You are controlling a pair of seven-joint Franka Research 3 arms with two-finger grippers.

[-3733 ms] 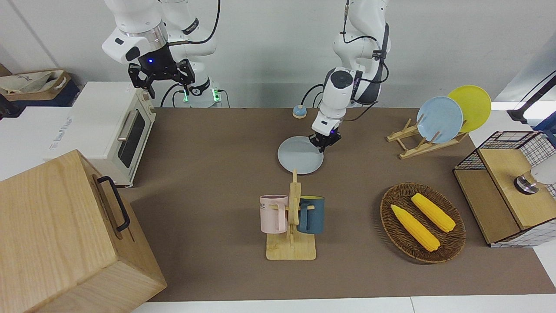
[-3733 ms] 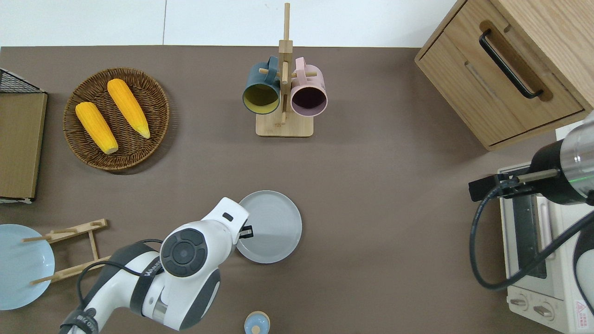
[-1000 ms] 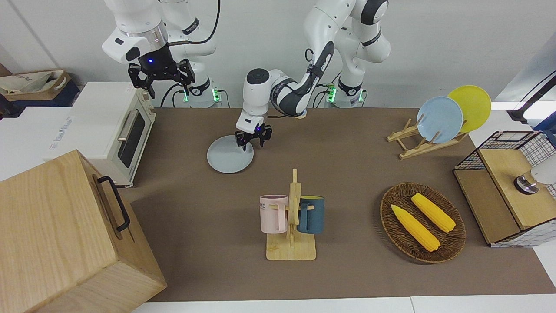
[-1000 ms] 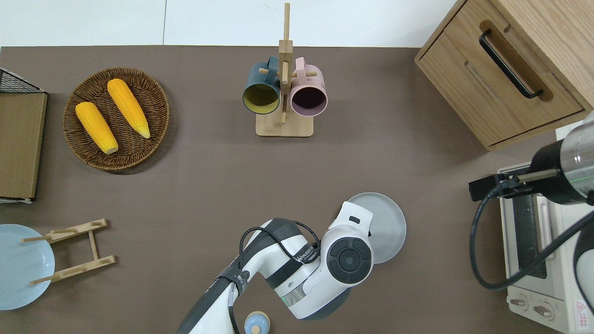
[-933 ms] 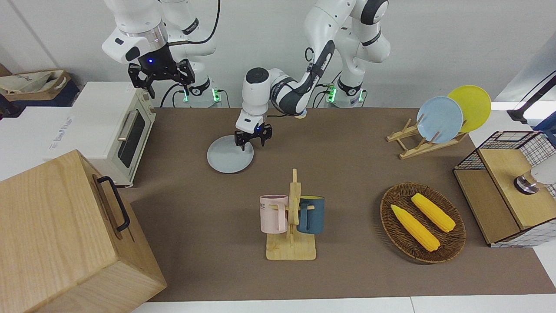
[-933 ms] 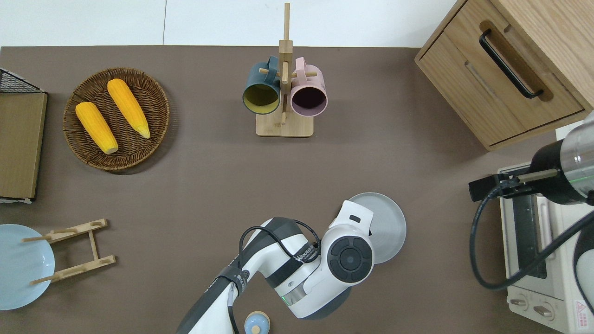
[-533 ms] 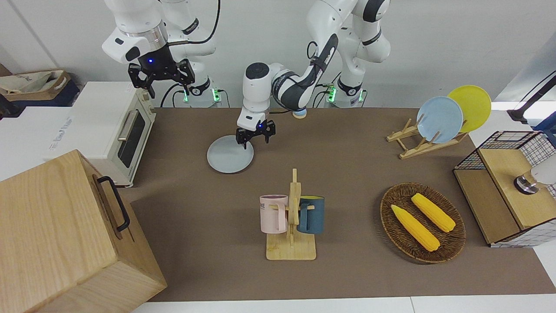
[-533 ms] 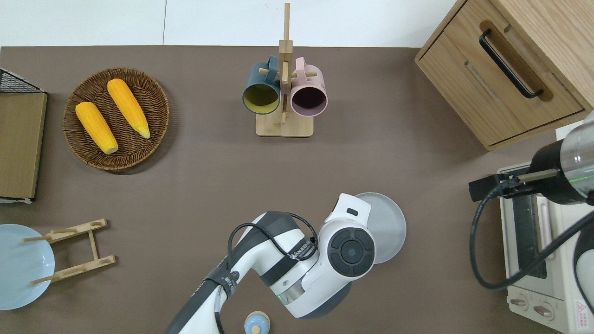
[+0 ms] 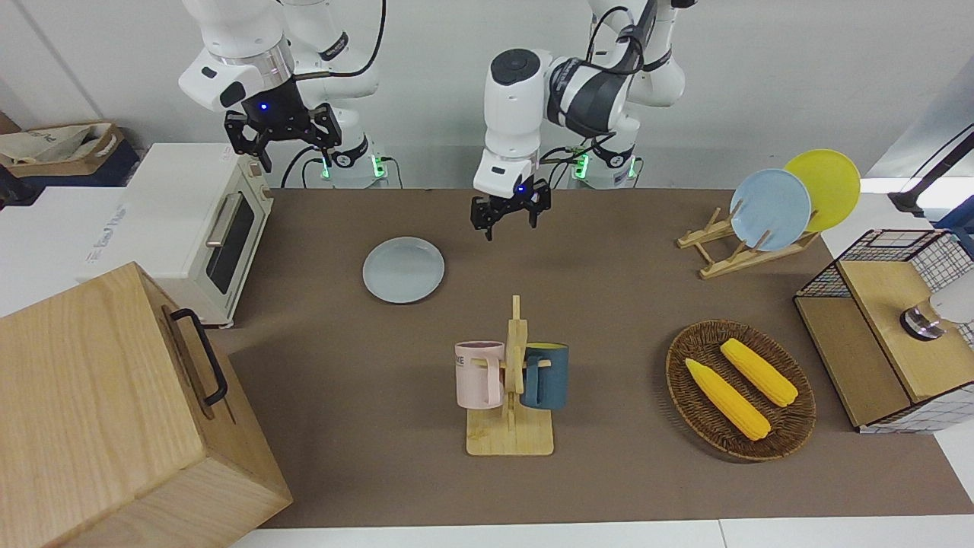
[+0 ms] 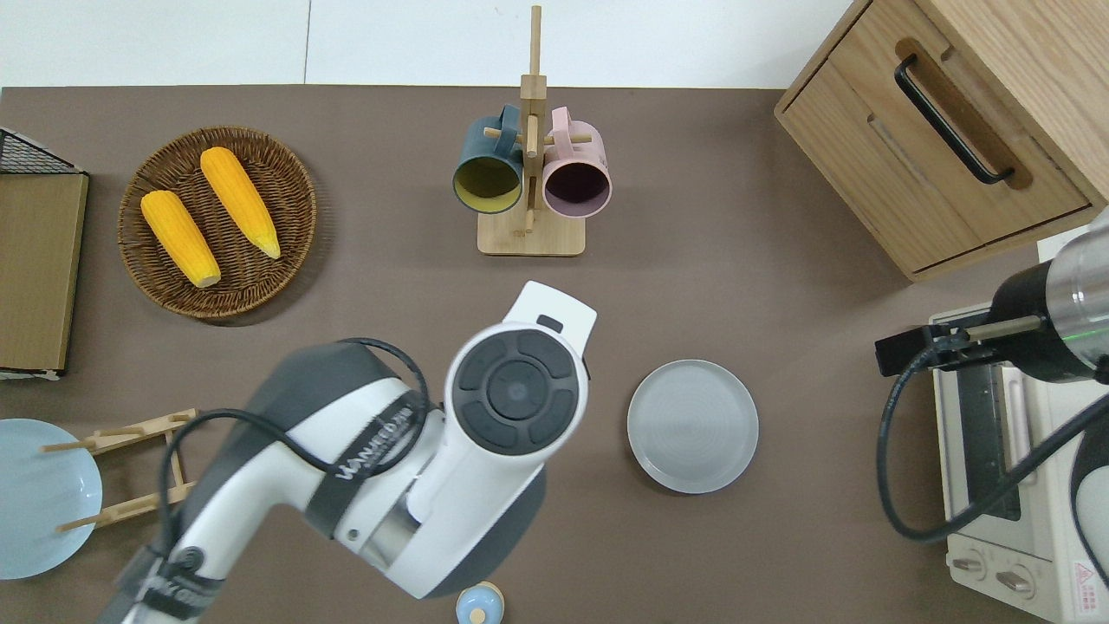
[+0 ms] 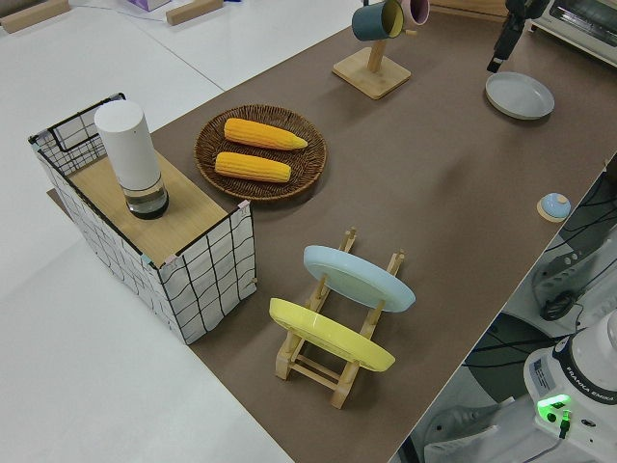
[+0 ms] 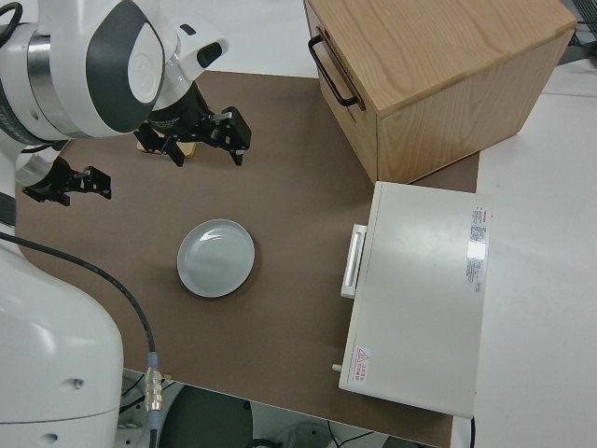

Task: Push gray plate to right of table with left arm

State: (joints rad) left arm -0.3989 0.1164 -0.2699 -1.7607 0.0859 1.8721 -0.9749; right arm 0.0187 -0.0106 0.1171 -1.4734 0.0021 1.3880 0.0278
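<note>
In the front view, going left to right: the large light-wood box with a black handle (image 9: 114, 411) fills the lower left corner, and the white toaster oven (image 9: 199, 228) sits just above it. Right arm is parked in the upper left, its black gripper (image 9: 281, 133) with fingers spread.

The round matte pale gray plate (image 9: 403, 269) lies flat left of centre, near the oven but not touching it. A second ago we had the left arm's small black gripper (image 9: 510, 213) pressed at the plate's rim; now it has lifted and pulled back toward centre frame, fingers spread and empty, well apart from the plate. Since 3.7 s ago the plate has slid from mid-table to the right arm's end, and it has not moved in the last second. We judge the push done and the arm retreating.

Surface: brown mat on the table (image 9: 624, 487), white at the edges. Centre frame holds the wooden mug rack with a pink and a dark blue mug (image 9: 511, 380), right of it the wicker basket of two corn cobs (image 9: 740, 390), upper right a wooden rack with a sky-blue and a yellow plate (image 9: 772, 213). Plain white wall along the top.
</note>
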